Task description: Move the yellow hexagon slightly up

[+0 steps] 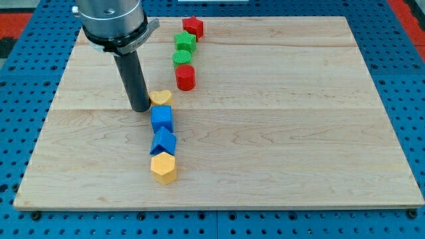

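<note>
Yellow hexagon [163, 168] sits low on the wooden desk [279, 133], nearest of all the blocks to the view's bottom edge. It closes a short column: directly above it, touching or nearly so, is a blue block [163, 141] turned at an angle, its shape hard to name, and above that a blue cube-like block [161, 119]. Above the blue cube lies a second yellow block [160, 97], flat and rounded, partly hidden by the rod.

My tip [141, 108] rests on the desk well above the yellow hexagon, just to the view's left of the upper yellow block and touching it or very close; I cannot tell which. The rod is a plain dark cylinder with no tool on it, so nothing is spread or pinched.

Farther above the yellow hexagon and slightly to the view's right runs a second line: a red cylinder [185, 77], a green ribbed round block [182, 58], a green block [185, 42] and, nearest the view's top, a red block [193, 26].
</note>
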